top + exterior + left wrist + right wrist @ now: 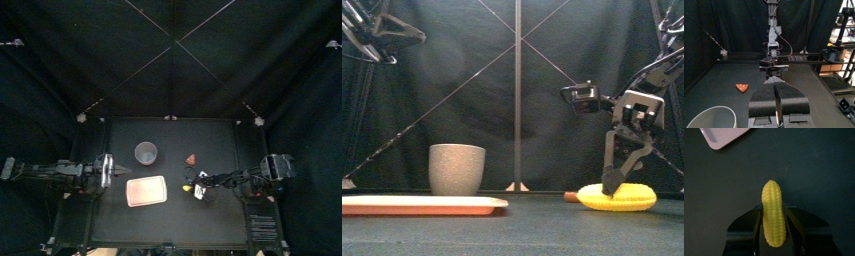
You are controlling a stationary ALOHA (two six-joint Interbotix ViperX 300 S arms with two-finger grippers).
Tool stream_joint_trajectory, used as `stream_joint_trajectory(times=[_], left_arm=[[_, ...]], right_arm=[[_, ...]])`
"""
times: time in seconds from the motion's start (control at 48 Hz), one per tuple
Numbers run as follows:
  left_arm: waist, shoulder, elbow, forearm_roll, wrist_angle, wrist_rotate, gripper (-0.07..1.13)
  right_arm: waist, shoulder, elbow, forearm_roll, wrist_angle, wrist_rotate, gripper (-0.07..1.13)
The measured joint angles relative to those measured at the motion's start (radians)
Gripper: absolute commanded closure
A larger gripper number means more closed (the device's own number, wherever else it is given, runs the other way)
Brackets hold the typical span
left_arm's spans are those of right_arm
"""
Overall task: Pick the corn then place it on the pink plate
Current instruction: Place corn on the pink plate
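The right gripper (774, 211) is clenched on the corn (772, 198), its two jaws pressed against the cob's sides near the middle, so only about a third of the yellow length sticks out ahead of the fingertips. The corn lies flat on the table directly beneath the gripper and is not yet raised. The pink plate (146, 190) sits just beside the gripper, toward the other arm, with bare table between them. Since the hold is roughly central, the cob will likely stay about level, so a straight, slow lift high enough to clear the plate's rim looks wise before crossing over. The gripper should then lower until the cob nearly touches the plate and only then let go, or the round cob may roll off. The left gripper (777, 87) rests well apart, jaws closed and empty.
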Motion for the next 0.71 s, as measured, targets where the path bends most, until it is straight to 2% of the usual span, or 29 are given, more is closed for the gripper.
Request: stream_joint_trajectory(times=[0.083, 0.208, 0.396, 0.521, 0.708], left_arm=[[0.000, 0.000, 0.000, 0.000, 0.000, 0.000, 1.10], [0.000, 0.000, 0.000, 0.000, 0.000, 0.000, 1.10], [0.000, 0.000, 0.000, 0.000, 0.000, 0.000, 1.10], [0.002, 0.000, 0.000, 0.000, 0.000, 0.000, 1.09], [0.012, 0.000, 0.000, 0.002, 0.000, 0.000, 1.10]], right_arm=[[0.000, 0.005, -0.011, 0.002, 0.000, -0.002, 0.59], [0.000, 0.008, -0.063, -0.005, 0.000, -0.017, 0.58], [0.000, 0.026, -0.213, -0.103, -0.003, -0.009, 0.58], [-0.002, 0.087, -0.333, -0.160, -0.003, 0.000, 0.58], [-0.003, 0.236, -0.522, -0.186, 0.003, -0.011, 0.58]])
